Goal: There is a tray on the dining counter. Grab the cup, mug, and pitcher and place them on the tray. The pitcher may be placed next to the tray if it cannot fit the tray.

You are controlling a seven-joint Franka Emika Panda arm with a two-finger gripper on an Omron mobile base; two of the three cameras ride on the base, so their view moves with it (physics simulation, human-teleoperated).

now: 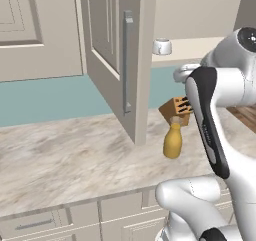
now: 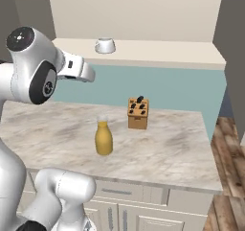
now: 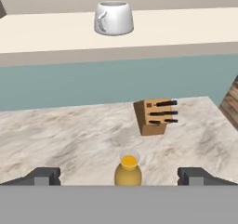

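The mustard-yellow pitcher (image 1: 172, 142) (image 2: 103, 139) stands upright on the beige marbled counter (image 2: 57, 129), close to a knife block. In the hand view the pitcher (image 3: 128, 172) sits low in the middle, between my two fingertips but farther off and lower down. My gripper (image 3: 120, 177) is open wide with nothing in it, held high above the counter (image 2: 85, 74). The white-grey mug (image 1: 162, 46) (image 2: 105, 45) (image 3: 114, 17) rests on the pale shelf of the open wall cabinet, above the teal wall. The tray and the cup are out of view.
A brown wooden knife block (image 1: 176, 110) (image 2: 138, 112) (image 3: 155, 116) stands just behind and right of the pitcher. An open cabinet door (image 1: 117, 60) with a long handle hangs over the counter's left part. Wooden floor (image 2: 232, 177) lies past the counter's right end.
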